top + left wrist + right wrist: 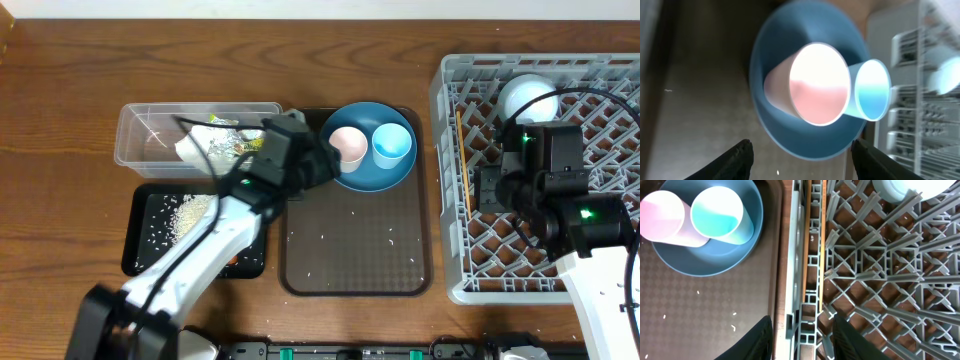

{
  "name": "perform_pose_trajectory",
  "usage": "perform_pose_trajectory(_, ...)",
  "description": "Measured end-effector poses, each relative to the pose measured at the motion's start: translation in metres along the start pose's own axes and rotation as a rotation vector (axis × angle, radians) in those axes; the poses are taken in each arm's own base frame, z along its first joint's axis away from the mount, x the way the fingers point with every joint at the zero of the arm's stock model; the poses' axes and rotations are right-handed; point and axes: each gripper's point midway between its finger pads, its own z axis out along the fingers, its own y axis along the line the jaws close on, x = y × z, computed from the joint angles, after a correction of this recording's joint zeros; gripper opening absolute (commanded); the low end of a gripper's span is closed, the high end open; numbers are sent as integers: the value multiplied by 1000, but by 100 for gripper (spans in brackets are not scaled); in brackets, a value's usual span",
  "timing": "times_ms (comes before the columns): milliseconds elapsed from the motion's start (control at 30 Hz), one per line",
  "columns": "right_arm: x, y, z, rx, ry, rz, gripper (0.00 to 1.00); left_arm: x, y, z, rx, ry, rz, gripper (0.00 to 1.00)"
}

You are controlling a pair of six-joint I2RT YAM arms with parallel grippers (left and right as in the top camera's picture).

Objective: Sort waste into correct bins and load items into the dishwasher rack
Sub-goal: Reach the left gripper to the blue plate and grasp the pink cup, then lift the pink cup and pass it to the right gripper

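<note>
Overhead: blue plate (380,178) holds pink cup (347,145), lt-blue cup (392,143).

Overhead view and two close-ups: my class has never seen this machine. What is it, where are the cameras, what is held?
Two robot arms work at a table. One picture looks down from above; the others come from a camera on each wrist, with that arm's own jaws at the bottom edge. The left arm faces a blue plate carrying a pink cup and a light blue cup, on a brown tray. The right arm hangs over the grey rack, which holds a white bowl and chopsticks. Both pairs of jaws are open and empty.
</note>
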Motion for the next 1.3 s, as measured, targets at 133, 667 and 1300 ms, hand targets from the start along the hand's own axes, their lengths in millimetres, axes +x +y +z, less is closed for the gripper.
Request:
perform_pose_trajectory(133, 0, 0, 0, 0, 1, 0, 38, 5, 6, 26, -56, 19, 4, 66)
perform_pose_trajectory(667, 3, 0, 0, 1, 13, 0, 38, -15, 11, 56, -94, -60, 30, 25)
perform_pose_trajectory(1300, 3, 1, 0, -4, 14, 0, 44, -18, 21, 52, -140, -54, 35, 6)
